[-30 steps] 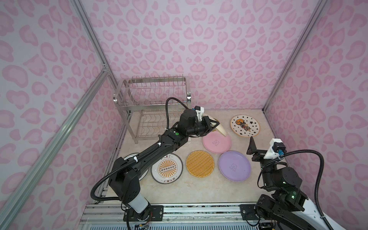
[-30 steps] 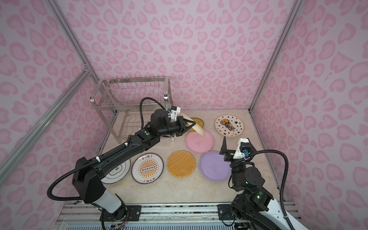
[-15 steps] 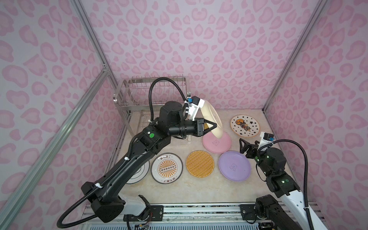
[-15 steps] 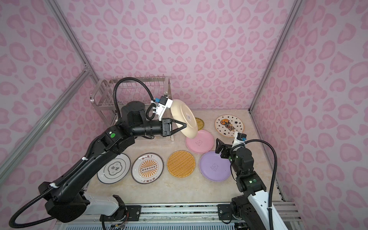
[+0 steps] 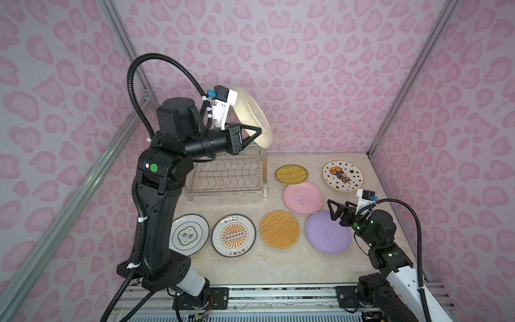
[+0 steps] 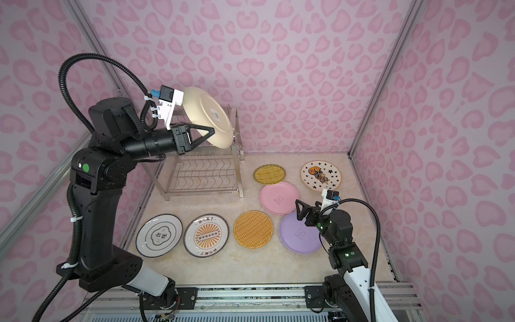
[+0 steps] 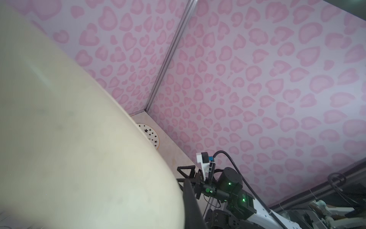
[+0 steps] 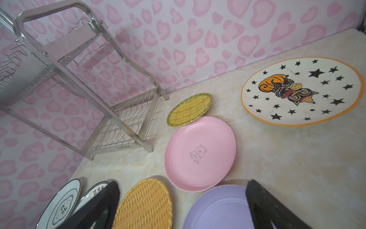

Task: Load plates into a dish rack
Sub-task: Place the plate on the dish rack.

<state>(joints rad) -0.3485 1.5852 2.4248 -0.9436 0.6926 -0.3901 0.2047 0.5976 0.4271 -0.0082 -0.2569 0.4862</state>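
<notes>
My plain cream round plate is upper middle of frame, off the table a sec ago, tilted by the shiny steel wire dish rack, left pincer clamped on its rim; right pincer wide open, empty, lower right. Slotting next imo. Prongs mostly hidden behind arm + plate.

Top views: set high in front, aimed down; whole bench shared.
Left wrist: held close against a cream plate.
Right wrist: held low, faced toward the rack.
</notes>
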